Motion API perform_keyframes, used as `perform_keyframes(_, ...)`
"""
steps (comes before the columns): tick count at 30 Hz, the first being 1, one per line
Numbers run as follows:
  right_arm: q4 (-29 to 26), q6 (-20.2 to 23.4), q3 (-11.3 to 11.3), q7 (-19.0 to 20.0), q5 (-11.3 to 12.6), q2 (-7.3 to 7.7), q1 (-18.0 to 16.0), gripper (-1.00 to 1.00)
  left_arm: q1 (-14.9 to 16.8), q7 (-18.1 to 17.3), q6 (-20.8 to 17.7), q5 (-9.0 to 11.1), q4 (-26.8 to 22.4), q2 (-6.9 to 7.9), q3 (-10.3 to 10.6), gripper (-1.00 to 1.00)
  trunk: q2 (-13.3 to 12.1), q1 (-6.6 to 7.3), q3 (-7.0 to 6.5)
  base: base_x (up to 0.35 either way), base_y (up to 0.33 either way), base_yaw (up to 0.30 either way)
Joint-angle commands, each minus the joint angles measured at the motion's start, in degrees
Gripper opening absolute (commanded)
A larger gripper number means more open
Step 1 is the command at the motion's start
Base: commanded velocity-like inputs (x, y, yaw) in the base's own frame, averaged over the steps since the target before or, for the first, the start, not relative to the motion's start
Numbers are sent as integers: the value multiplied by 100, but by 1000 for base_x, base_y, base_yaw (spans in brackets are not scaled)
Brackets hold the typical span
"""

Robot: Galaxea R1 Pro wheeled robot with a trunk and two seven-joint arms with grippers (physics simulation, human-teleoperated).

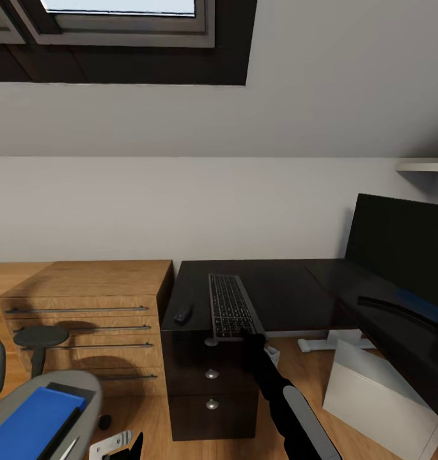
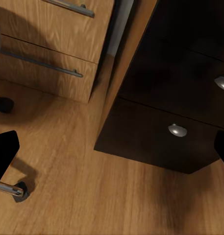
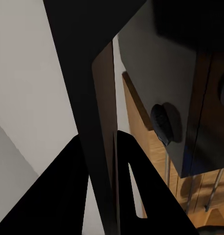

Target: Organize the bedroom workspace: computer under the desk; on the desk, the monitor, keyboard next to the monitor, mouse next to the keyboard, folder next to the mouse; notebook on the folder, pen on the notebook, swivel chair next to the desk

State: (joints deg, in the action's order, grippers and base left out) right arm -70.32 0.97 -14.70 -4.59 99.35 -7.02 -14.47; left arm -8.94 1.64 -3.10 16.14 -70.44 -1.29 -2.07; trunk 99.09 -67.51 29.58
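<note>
Open bench top behind the keyboard, crowded at the edges

The bench (image 1: 276,287) is bare between the keyboard (image 1: 230,305) and the monitor (image 1: 401,246); the mouse (image 1: 183,314) lies just left of the keyboard, the wooden chest (image 1: 84,306) adjoins that side, and the computer (image 1: 378,396) stands underneath.

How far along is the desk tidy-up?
Done: monitor and mouse sit on the desk, computer under it. In hand: right hand grips the keyboard, overhanging the edge. Left: folder is on the swivel chair.
</note>
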Motion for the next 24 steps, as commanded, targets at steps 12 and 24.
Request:
perform_keyframes(12, -8, 9, 3, -33, 33, -1, -3, 100, -2, 11, -32, 48, -12, -3, -4, 100, 3, 0, 5, 0, 0, 0)
perform_keyframes(24, 0, 9, 3, -24, 32, -1, -3, 100, -3, 4, -24, 45, 65, -3, 4, 100, 3, 0, 5, -68, 0, 0)
